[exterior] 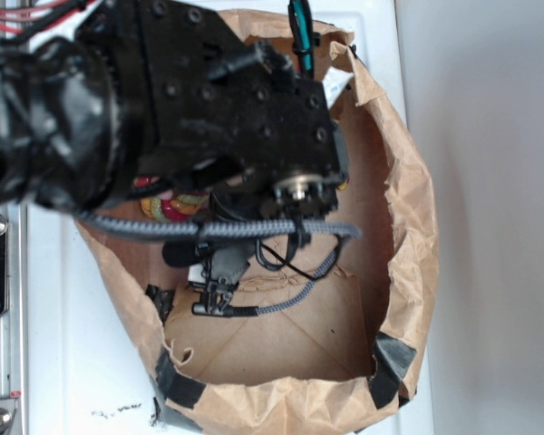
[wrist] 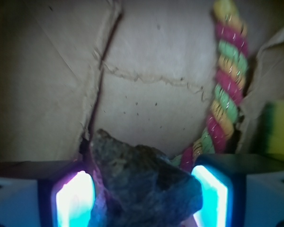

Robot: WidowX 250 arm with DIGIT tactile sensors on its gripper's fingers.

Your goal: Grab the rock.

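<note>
In the wrist view the rock (wrist: 142, 182), a dark grey, rough lump, fills the gap between my two glowing pads. Its left side lies against the left pad (wrist: 75, 201) and its right corner against the right pad (wrist: 210, 196). My gripper (wrist: 142, 194) is shut on the rock, just over the brown paper floor. In the exterior view the black arm reaches down into the paper bag (exterior: 408, 227), and the gripper (exterior: 213, 292) points at the bag's floor. There the rock is hidden by the arm.
A twisted rope toy (wrist: 227, 80) in red, yellow and green lies right of the rock, its end near the right pad. A yellow-and-green sponge (wrist: 279, 127) sits at the far right. The bag's walls ring the gripper. Black tape patches (exterior: 392, 362) mark its rim.
</note>
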